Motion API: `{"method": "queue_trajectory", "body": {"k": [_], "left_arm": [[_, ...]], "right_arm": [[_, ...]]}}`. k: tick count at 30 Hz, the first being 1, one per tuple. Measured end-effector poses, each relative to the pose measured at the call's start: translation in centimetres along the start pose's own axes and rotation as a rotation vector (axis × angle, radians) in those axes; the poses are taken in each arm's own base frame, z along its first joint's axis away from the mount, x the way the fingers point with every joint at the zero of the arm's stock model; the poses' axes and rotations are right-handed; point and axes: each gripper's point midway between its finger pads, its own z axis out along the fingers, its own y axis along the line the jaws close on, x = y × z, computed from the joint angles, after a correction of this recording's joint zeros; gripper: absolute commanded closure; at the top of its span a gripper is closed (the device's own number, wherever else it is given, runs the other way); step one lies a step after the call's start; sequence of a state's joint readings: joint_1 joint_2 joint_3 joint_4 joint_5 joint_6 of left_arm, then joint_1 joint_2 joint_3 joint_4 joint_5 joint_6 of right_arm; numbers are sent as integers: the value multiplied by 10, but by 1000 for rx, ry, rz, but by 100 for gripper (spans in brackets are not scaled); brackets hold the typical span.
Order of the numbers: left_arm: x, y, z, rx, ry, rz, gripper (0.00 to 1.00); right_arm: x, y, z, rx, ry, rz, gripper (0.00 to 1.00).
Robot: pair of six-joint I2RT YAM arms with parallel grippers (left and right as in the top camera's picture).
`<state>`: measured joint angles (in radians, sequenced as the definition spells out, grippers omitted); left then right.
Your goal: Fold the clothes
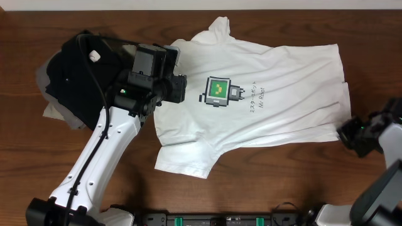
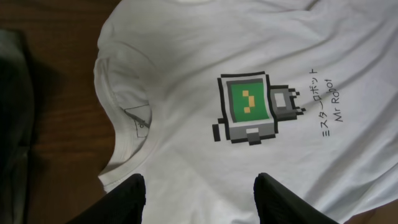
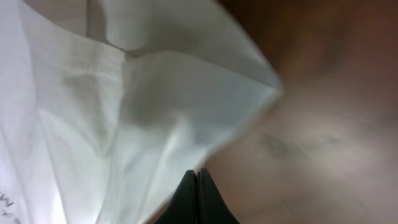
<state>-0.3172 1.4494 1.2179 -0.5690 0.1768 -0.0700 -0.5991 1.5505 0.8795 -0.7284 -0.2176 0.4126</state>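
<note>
The white T-shirt [image 1: 276,94] lies spread flat on the wooden table, collar to the left and its green pixel robot print [image 1: 218,91] facing up. My left gripper [image 1: 178,88] hovers open above the chest just right of the collar. In the left wrist view its gripper [image 2: 199,199] has black fingertips [image 2: 127,199] standing wide apart over bare white cloth [image 2: 186,93], holding nothing. My right gripper [image 1: 352,135] is at the hem's lower right corner. In the right wrist view this gripper [image 3: 198,177] is pressed shut where the rumpled hem edge [image 3: 124,93] meets the tips.
A black folded garment [image 1: 81,75] lies at the left under my left arm, with a grey garment [image 1: 53,110] peeking out beneath it. Bare wood [image 1: 282,176] shows in front of the shirt and on the right [image 3: 323,124].
</note>
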Motion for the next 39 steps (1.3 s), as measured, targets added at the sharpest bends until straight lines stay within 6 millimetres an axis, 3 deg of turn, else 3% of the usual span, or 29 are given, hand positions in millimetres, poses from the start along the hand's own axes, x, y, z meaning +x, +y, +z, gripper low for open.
{"method": "queue_trajectory", "body": {"k": [3, 6, 9, 13, 18, 22, 26, 30, 39], "left_arm": [[-3, 0, 0, 1, -12, 1, 42], [-5, -1, 0, 3, -22, 3, 42], [-7, -1, 0, 4, -27, 3, 42], [-7, -1, 0, 3, -28, 3, 42], [-7, -1, 0, 3, -28, 3, 42], [-7, -1, 0, 3, -27, 3, 42], [-7, -1, 0, 4, -28, 3, 42], [-7, -1, 0, 4, -27, 3, 42], [-7, -1, 0, 3, -28, 3, 42]], "right_arm": [[1, -7, -21, 12, -38, 17, 97], [-4, -3, -33, -4, -89, 8, 74], [-19, 3, -34, -26, -149, -6, 68], [-43, 15, -25, -74, -226, -30, 64], [-44, 26, 4, -113, -175, -47, 61], [-36, 32, 26, -122, -123, -68, 71], [-42, 43, 33, -169, -140, -98, 76], [-41, 51, 32, -214, -131, -125, 98], [-2, 34, 37, -156, 32, -83, 99]]}}
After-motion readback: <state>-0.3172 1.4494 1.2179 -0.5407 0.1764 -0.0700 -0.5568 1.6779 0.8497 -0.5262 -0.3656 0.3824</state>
